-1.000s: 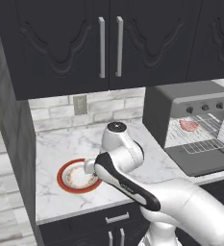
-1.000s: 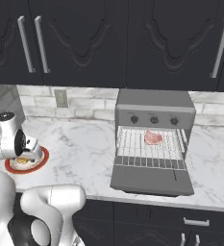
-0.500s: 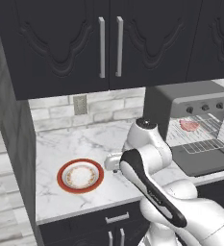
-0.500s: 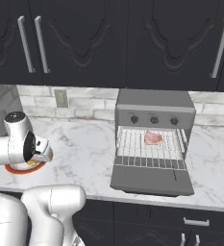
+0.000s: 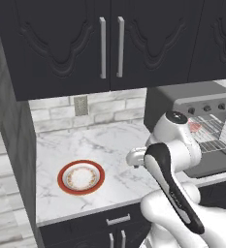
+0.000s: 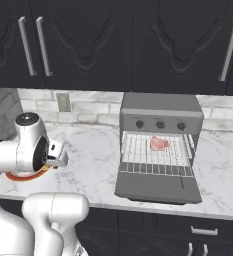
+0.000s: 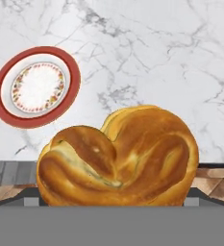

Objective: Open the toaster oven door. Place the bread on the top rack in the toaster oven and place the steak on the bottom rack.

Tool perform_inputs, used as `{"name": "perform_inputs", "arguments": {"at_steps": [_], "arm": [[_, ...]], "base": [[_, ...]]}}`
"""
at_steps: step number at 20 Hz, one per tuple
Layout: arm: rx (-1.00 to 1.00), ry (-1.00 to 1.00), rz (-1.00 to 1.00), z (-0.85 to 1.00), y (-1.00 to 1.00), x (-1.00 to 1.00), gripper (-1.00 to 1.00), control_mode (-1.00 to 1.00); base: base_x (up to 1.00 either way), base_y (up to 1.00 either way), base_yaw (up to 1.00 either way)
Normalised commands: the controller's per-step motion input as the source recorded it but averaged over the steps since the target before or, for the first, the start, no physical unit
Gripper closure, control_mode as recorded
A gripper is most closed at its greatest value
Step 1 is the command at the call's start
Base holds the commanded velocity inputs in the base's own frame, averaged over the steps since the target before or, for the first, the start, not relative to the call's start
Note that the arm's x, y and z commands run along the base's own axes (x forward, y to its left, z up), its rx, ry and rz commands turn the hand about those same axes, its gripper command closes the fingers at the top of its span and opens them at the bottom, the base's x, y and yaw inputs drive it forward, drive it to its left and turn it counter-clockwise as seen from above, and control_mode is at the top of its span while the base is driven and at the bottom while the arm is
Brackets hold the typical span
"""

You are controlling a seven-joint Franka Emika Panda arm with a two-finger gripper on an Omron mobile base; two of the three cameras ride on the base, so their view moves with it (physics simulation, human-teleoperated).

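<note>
- gripper point(image 7: 117, 202) clamps the bread point(image 7: 118, 156) wide, fingertips seemingly hidden beneath it, above the marble counter point(image 7: 147, 57)
- red-rimmed plate point(image 5: 81, 177) bare behind
- toaster oven door point(image 6: 158, 186) down; steak point(image 6: 159, 143) on a rack in the toaster oven point(image 6: 160, 112)

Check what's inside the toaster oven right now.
The toaster oven stands open with the steak lying on a wire rack. No bread is in it. In the left base view the arm covers part of the cavity.
</note>
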Motion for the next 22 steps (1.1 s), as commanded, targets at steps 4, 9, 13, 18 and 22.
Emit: {"name": "perform_inputs", "arguments": {"at_steps": [4,9,13,18,22], "arm": [[-0.02,0.0,-0.05,0.33,-0.56,-0.11,1.0,-1.0],[-0.02,0.0,-0.02,0.27,-0.6,-0.14,1.0,-1.0],[-0.06,-0.01,-0.05,0.16,-0.62,-0.09,1.0,-1.0],[-0.08,0.0,-0.08,0.17,-0.61,-0.01,1.0,-1.0],[-0.08,0.0,-0.03,0.24,-0.6,0.0,1.0,-1.0]], "base": [[0.0,0.0,0.0],[0.0,0.0,0.0],[0.0,0.0,0.0],[0.0,0.0,0.0],[0.0,0.0,0.0]]}}
